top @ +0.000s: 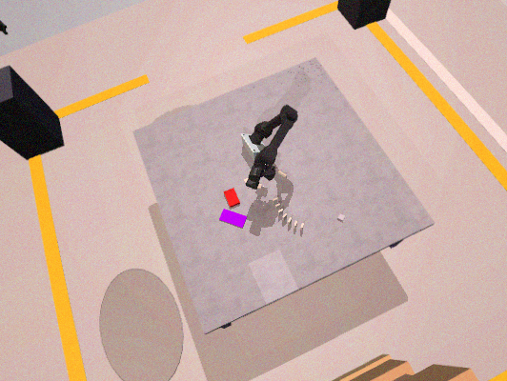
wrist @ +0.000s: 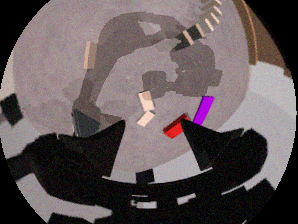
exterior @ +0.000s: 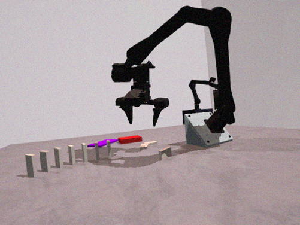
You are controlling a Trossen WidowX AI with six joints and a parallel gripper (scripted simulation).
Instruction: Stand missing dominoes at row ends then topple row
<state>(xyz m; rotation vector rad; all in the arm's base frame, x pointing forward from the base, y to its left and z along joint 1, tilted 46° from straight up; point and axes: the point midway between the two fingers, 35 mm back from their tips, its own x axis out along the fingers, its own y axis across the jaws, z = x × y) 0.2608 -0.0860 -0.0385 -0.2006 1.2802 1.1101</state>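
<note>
Several dominoes stand upright in a curved row; the far end one and the end one nearest the arm show in the exterior view. The row's near part is at the upper right of the wrist view. A loose domino rests apart on a long narrow side. Two more dominoes lie flat close together, one touching or almost touching the other. My gripper is open and empty, pointing down high above the table near the flat pair.
A red block and a flat purple block lie beyond the flat pair. A small pale cube lies off to the row's other side. The arm's base stands behind the loose dominoes.
</note>
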